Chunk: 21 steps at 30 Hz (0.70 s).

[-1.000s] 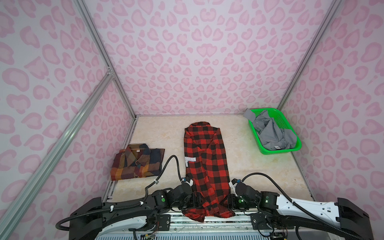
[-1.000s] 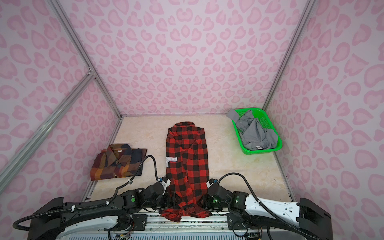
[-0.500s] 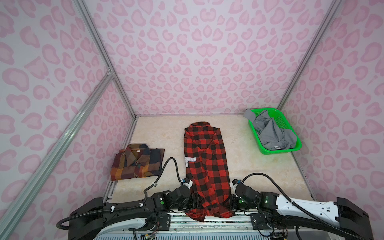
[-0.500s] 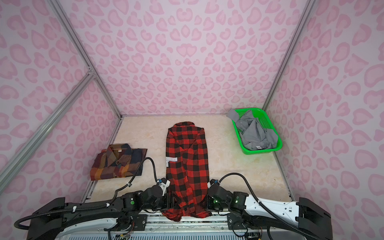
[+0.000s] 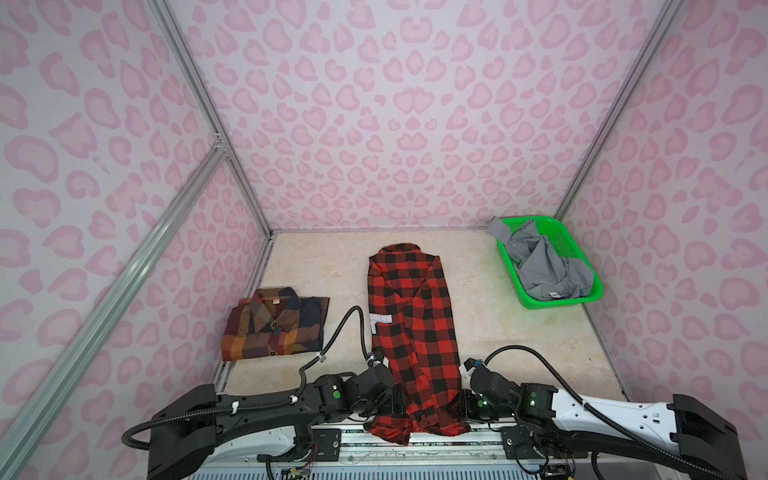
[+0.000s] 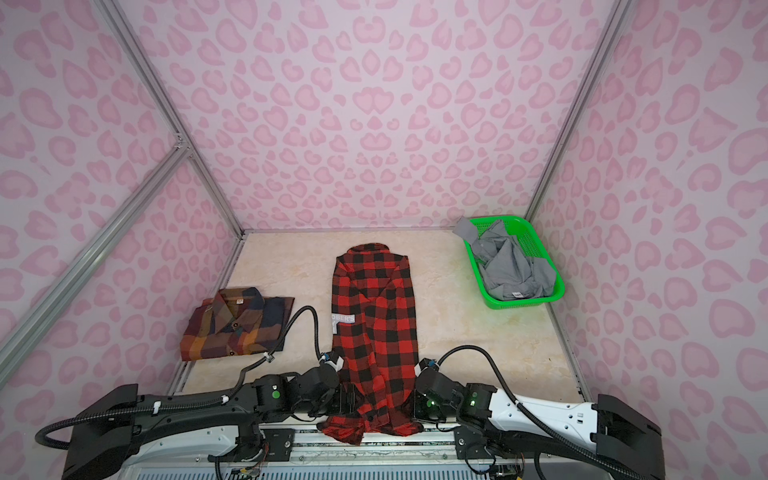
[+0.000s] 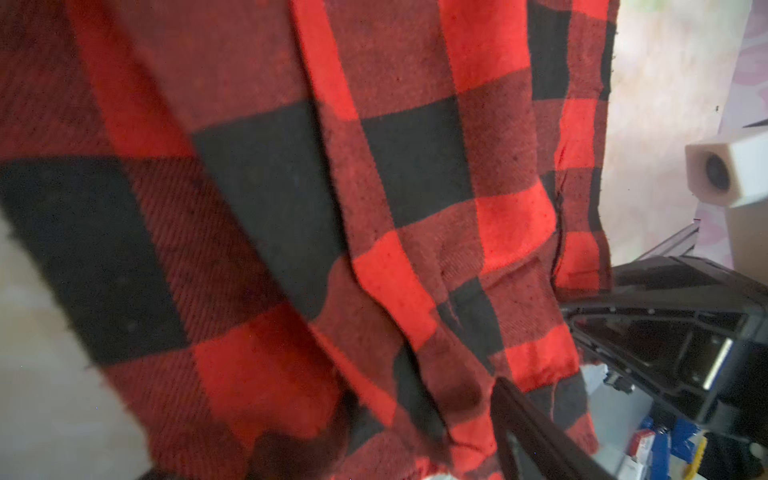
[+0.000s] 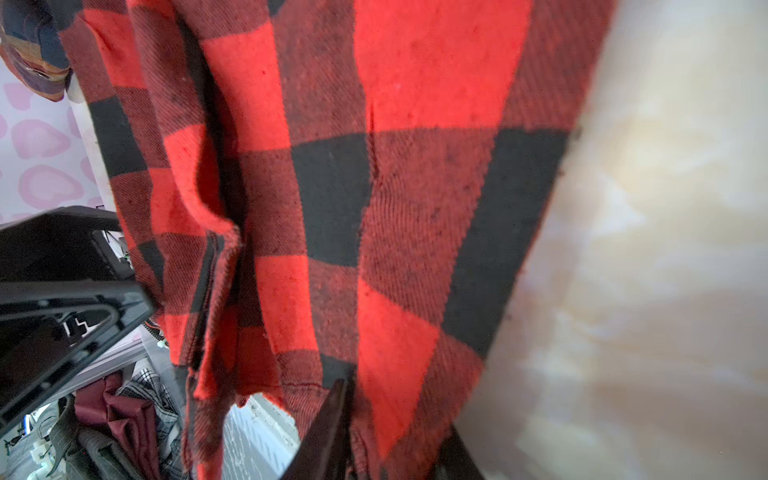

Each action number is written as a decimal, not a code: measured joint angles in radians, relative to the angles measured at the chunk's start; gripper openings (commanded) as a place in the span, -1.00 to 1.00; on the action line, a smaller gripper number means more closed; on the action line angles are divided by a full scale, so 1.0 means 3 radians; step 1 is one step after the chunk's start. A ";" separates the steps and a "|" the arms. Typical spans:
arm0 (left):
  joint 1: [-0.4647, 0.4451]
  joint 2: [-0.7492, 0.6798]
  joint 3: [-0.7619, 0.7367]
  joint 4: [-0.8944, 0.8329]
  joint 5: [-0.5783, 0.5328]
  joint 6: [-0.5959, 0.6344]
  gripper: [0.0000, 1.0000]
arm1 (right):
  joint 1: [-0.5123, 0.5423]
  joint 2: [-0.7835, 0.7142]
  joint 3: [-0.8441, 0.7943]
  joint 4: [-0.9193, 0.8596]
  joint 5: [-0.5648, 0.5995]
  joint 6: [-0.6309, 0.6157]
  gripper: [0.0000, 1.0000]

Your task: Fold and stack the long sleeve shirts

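Note:
The red-and-black buffalo check flannel (image 5: pixel 411 324) (image 6: pixel 374 316) lies lengthwise mid-table, grey label (image 5: pixel 380 319) on its left edge and hem hanging over the near edge. My left gripper (image 5: pixel 397 405) (image 7: pixel 390 419) sits at the hem's left side, open, with the cloth draped between its wide-set fingers. At the hem's right side my right gripper (image 5: pixel 461 409) (image 8: pixel 395 411) is shut on the flannel's edge. A folded brown-orange-navy plaid shirt (image 5: pixel 274 324) (image 6: pixel 235 324) lies at the left. A crumpled grey shirt (image 5: pixel 540 266) (image 6: pixel 511 266) fills the basket.
The green basket (image 5: pixel 557 301) (image 6: pixel 523 302) stands at the back right by the wall. Pink patterned walls close three sides. A metal rail (image 5: pixel 415 440) runs along the near edge beneath the hem. Black cables (image 5: pixel 353 316) arch over the table beside each wrist.
My right gripper's fingers have closed onto the flannel's right hem edge. The left arm has shifted slightly to the right. The shirts lie as before.

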 measured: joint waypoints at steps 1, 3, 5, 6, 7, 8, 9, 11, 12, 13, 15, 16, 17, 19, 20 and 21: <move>-0.0015 0.0050 0.0034 -0.0017 -0.0045 0.0001 0.72 | 0.0001 -0.0010 0.0000 -0.0015 0.0000 0.0000 -0.43; -0.0058 0.0112 0.0071 -0.0043 -0.0128 0.0006 0.66 | 0.0004 -0.0042 0.0000 -0.0057 0.0001 0.0000 -0.45; -0.0116 0.0150 0.0071 -0.0023 -0.0225 0.0005 0.55 | 0.0005 -0.0066 0.0000 -0.0090 0.0004 0.0000 -0.50; -0.0149 0.0182 0.0071 0.0001 -0.0289 -0.0006 0.49 | 0.0005 -0.0080 0.0000 -0.0112 0.0005 0.0000 -0.52; -0.0181 0.0214 0.0071 0.0034 -0.0351 -0.0017 0.40 | 0.0005 -0.0086 0.0000 -0.0127 0.0011 0.0001 -0.55; -0.0209 0.0245 0.0071 0.0071 -0.0413 -0.0027 0.30 | 0.0005 -0.0089 0.0000 -0.0136 0.0013 0.0000 -0.59; -0.0240 0.0270 0.0070 0.0084 -0.0467 -0.0039 0.27 | 0.0005 -0.0090 0.0000 -0.0142 0.0014 0.0001 -0.62; -0.0296 0.0296 0.0069 0.0102 -0.0549 -0.0078 0.20 | 0.0014 -0.0086 -0.0001 -0.0146 0.0022 0.0001 -0.65; -0.0319 0.0298 0.0065 0.0102 -0.0591 -0.0100 0.11 | 0.0020 -0.0081 -0.0005 -0.0139 0.0024 0.0003 -0.67; -0.0333 0.0298 0.0053 0.0109 -0.0623 -0.0131 0.01 | 0.0031 -0.0065 -0.0005 -0.0130 0.0027 0.0003 -0.69; -0.0343 0.0278 0.0015 0.0127 -0.0671 -0.0189 -0.11 | 0.0051 -0.0029 -0.0005 -0.0102 0.0027 0.0004 -0.71; -0.0343 0.0243 -0.0028 0.0151 -0.0685 -0.0223 -0.12 | 0.0061 -0.0003 0.0001 -0.0085 0.0025 0.0005 -0.72; -0.0346 0.0211 -0.0058 0.0179 -0.0697 -0.0257 -0.15 | 0.0075 0.0024 0.0013 -0.0069 0.0027 0.0006 -0.73; -0.0347 0.0153 -0.0100 0.0200 -0.0701 -0.0324 -0.40 | 0.0102 0.0080 0.0046 -0.0051 0.0028 0.0008 -0.77; -0.0347 0.0131 -0.0113 0.0184 -0.0694 -0.0351 -0.54 | 0.0114 0.0107 0.0065 -0.0045 0.0029 0.0006 -0.79; -0.0350 0.0113 -0.0122 0.0149 -0.0689 -0.0370 -0.72 | 0.0127 0.0137 0.0085 -0.0042 0.0042 0.0005 -0.81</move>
